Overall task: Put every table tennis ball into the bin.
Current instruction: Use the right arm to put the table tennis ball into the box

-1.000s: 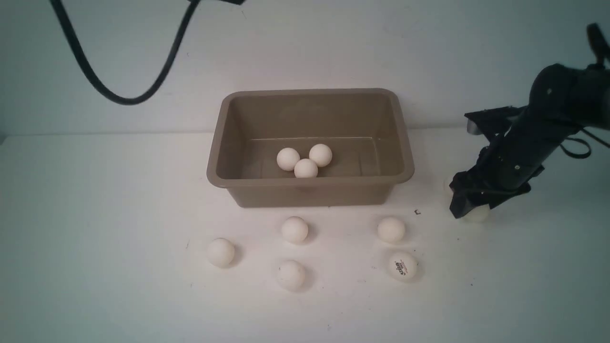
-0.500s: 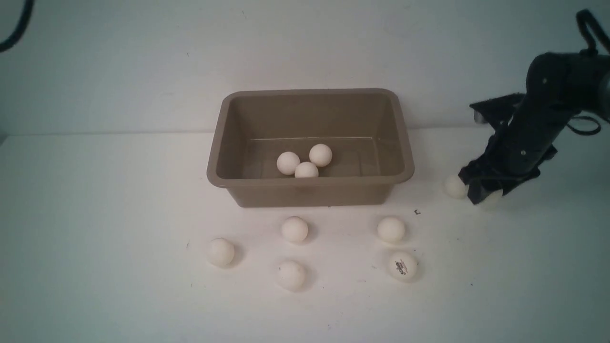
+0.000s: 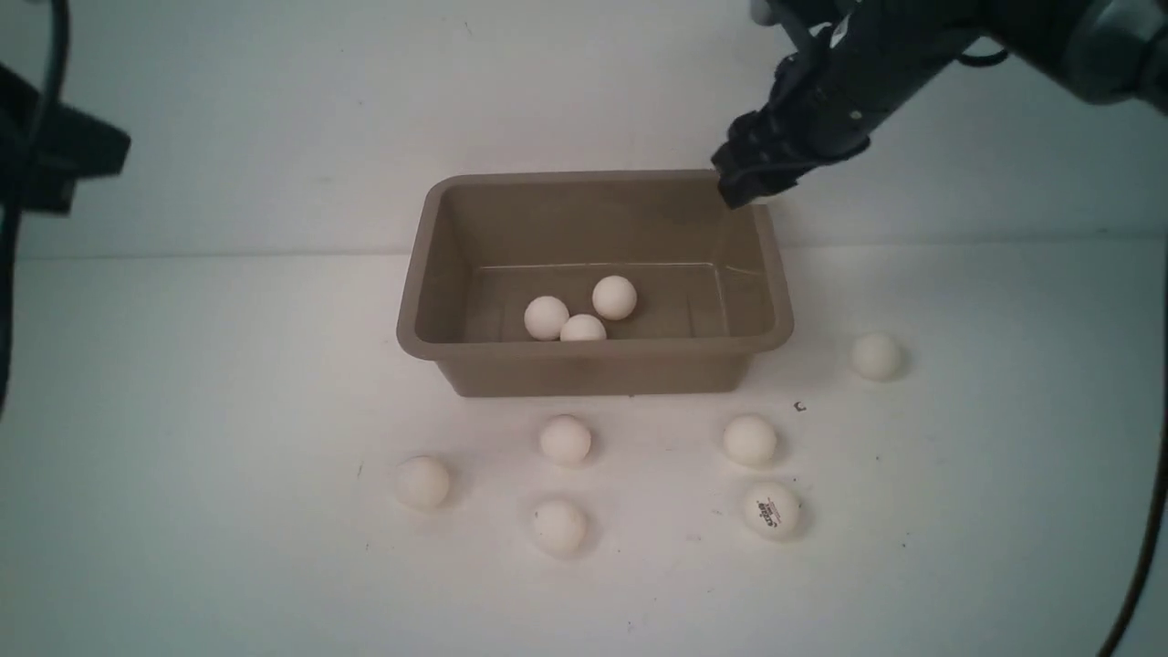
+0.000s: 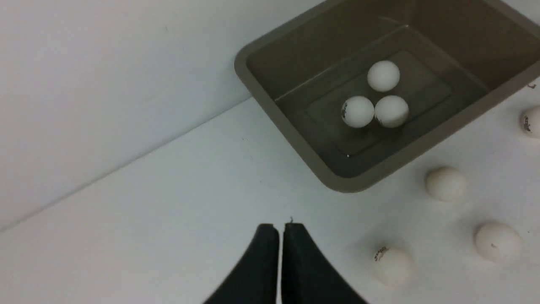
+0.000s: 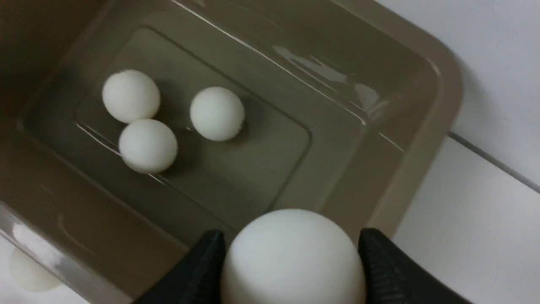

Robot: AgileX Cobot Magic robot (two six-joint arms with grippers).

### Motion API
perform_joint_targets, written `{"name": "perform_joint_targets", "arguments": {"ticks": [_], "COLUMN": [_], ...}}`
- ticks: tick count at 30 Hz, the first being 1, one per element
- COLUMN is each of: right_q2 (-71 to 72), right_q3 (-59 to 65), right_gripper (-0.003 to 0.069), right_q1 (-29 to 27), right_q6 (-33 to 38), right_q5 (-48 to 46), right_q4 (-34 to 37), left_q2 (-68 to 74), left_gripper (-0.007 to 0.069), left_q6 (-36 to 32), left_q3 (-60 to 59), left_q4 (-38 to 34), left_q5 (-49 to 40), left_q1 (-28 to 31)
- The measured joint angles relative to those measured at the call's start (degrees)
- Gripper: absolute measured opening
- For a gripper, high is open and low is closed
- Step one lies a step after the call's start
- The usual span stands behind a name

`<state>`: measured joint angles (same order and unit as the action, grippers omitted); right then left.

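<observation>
The taupe bin point(image 3: 593, 348) stands mid-table with three table tennis balls point(image 3: 614, 297) resting on its floor. Several more white balls lie on the table in front of it point(image 3: 565, 439), one with a dark logo point(image 3: 772, 510), and one sits alone to the bin's right point(image 3: 876, 356). My right gripper point(image 3: 744, 187) hangs above the bin's far right corner, shut on a white ball point(image 5: 291, 257) that fills the gap between its fingers point(image 5: 379, 266). The left gripper point(image 4: 280, 228) is shut and empty, high over bare table to the left of the bin point(image 4: 295, 126).
A white wall rises just behind the bin. Part of my left arm point(image 3: 55, 155) shows dark at the front view's left edge, with a black cable hanging beside it. A tiny dark speck point(image 3: 799, 406) lies on the table right of the bin.
The right gripper lifted off the table at the right with a ball and swung up and left over the bin's far corner. One ball stayed on the table there. The left arm entered at the left edge.
</observation>
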<state>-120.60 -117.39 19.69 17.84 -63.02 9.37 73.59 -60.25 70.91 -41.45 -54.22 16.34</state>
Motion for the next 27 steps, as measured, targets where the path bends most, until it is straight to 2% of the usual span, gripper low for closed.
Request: {"name": "perform_joint_targets", "arguments": {"ticks": [6, 9, 15, 17, 21, 27], "right_q2": [-3.9, -6.6, -7.2, -7.2, -7.3, -4.1], "right_q3": [-0.2, 0.0, 0.0, 0.0, -3.7, -7.6], "right_gripper": [0.036, 0.036, 0.0364, 0.0394, 0.051, 0.0522], "right_q1": [1.6, 1.7, 1.7, 1.7, 1.7, 0.3], "right_q6": [-0.1, -0.1, 1.3, 1.3, 1.3, -1.0], "right_q5": [0.6, 0.7, 0.8, 0.9, -4.5, -8.4], "right_q4": [-0.2, 0.5, 2.2, 2.9, 1.7, -5.9], "left_q2": [-3.1, -3.5, -3.5, -3.5, -3.6, -3.6], "left_gripper": [-0.0004, -0.0004, -0.0004, -0.0004, -0.0004, -0.0004], "left_q6": [-1.6, -2.6, -4.1, -4.3, -5.5, -5.8], "left_q3": [-11.3, -17.4, -21.8, -22.6, -26.5, -37.0], "left_q4": [-2.5, -6.1, -7.5, -7.4, -5.3, -3.5], "left_q5": [4.3, 4.8, 3.7, 3.7, 5.3, 18.9], "left_q1": [0.1, 0.1, -0.8, -1.5, -6.2, -13.9]}}
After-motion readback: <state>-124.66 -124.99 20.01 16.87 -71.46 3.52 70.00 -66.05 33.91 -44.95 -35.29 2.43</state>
